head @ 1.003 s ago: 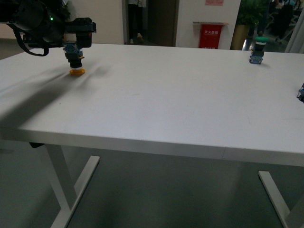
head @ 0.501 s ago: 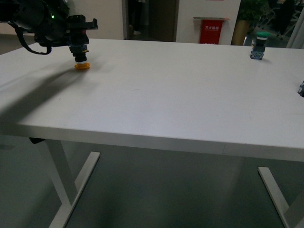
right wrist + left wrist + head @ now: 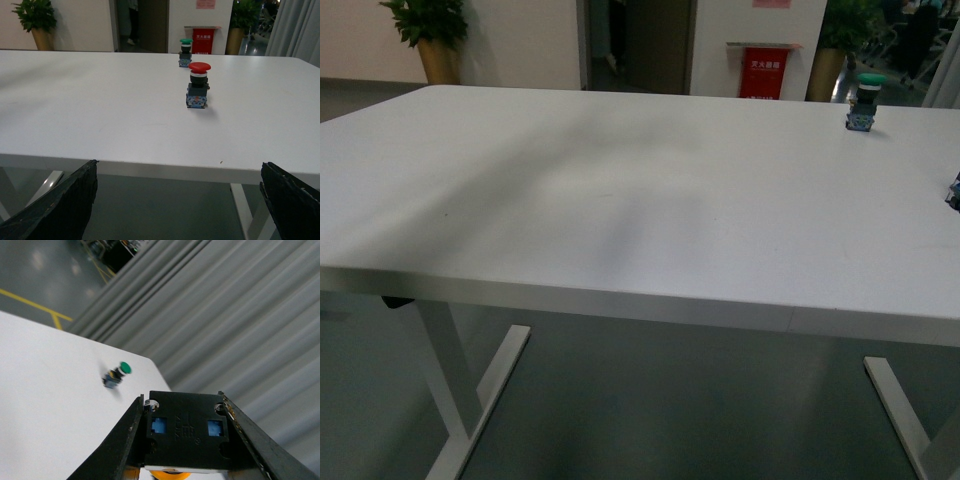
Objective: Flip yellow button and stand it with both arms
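Note:
In the left wrist view my left gripper (image 3: 181, 399) is shut on the yellow button (image 3: 185, 432). Its black and blue contact block faces the camera, and a sliver of yellow cap (image 3: 167, 474) shows beyond it. It is held above the white table (image 3: 45, 405). In the right wrist view my right gripper (image 3: 179, 205) is open and empty, off the table's front edge (image 3: 165, 167) and below the tabletop. Neither arm nor the yellow button shows in the front view.
A green-capped button (image 3: 863, 103) stands at the table's far right, also in the left wrist view (image 3: 116, 376) and the right wrist view (image 3: 185, 51). A red-capped button (image 3: 198, 86) stands nearer. A dark object (image 3: 954, 190) shows at the right edge.
My left arm, which held the yellow button cap-down at the table's far left, has left the front view with the button. The shadow on the table has spread toward the middle.

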Controlling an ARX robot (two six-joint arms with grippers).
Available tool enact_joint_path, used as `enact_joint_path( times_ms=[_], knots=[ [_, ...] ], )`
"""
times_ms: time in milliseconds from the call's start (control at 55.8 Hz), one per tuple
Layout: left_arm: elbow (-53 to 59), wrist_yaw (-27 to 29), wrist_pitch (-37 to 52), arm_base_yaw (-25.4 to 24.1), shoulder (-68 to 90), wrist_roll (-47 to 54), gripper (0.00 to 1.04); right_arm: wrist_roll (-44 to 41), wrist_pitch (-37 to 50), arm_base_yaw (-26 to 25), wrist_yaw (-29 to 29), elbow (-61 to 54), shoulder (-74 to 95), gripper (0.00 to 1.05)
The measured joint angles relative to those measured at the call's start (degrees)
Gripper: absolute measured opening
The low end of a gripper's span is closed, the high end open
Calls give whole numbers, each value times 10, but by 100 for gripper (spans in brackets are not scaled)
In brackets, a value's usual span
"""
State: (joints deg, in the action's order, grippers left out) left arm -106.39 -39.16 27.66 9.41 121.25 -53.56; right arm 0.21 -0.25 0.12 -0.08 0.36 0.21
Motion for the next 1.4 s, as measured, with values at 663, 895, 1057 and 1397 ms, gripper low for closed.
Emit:
enact_joint_path(
  times_ms=[663,895,1057,1397],
  knots=[
    [-8,-57,158,71,88,-364,37,0,0,0,0,0,0,98],
    [-49,-57,118,72,115,-356,37,5,-6,3,10,3,5,98],
    [-62,-58,115,76,116,-346,37,149,-45,1,-24,216,277,98],
    [-113,-39,153,78,143,-380,37,580,83,-174,-254,489,654,98]
  ],
)
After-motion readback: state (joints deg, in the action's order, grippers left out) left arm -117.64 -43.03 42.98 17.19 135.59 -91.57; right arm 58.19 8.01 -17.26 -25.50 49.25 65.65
